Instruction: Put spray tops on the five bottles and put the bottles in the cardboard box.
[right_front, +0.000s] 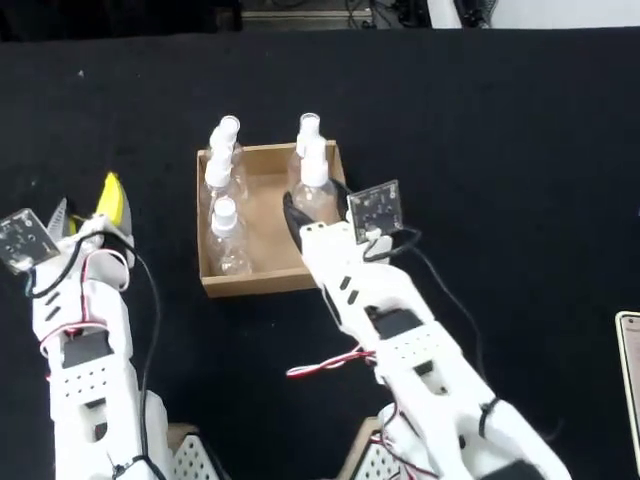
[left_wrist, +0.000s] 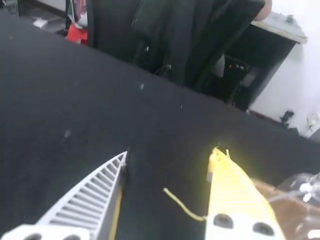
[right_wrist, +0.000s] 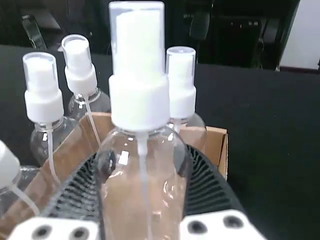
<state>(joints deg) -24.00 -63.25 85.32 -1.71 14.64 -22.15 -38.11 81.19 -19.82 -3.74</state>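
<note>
Nearest the robot's base, the left gripper (left_wrist: 170, 152) hangs over the black table (right_front: 500, 150) to the left of the cardboard box (right_front: 255, 283), well apart from it. Its white and yellow fingers are spread wide with nothing between them. The right gripper (right_wrist: 142, 170) reaches in over the box's near right part. Its dark ribbed fingers (right_wrist: 75, 192) are closed around the body of a clear bottle (right_wrist: 142, 200), which is upright and already bears a white spray top (right_wrist: 137, 60). Whether this bottle's base rests on the box floor cannot be told, since the gripper hides it. Inside the box, a capped bottle (right_front: 228, 245) stands at the near left. Beyond it, along the left wall, are a second bottle (right_front: 220, 180) and a third bottle (right_front: 228, 135). A fourth bottle (right_front: 308, 130) stands at the far right, just behind the held one. All five bottles therefore appear to carry their spray tops, and four stand free in the box. Judging from this, the task is nearly finished: what seems left is to set the fifth bottle down, let go of it, and lift the right arm clear without knocking its neighbours.
</note>
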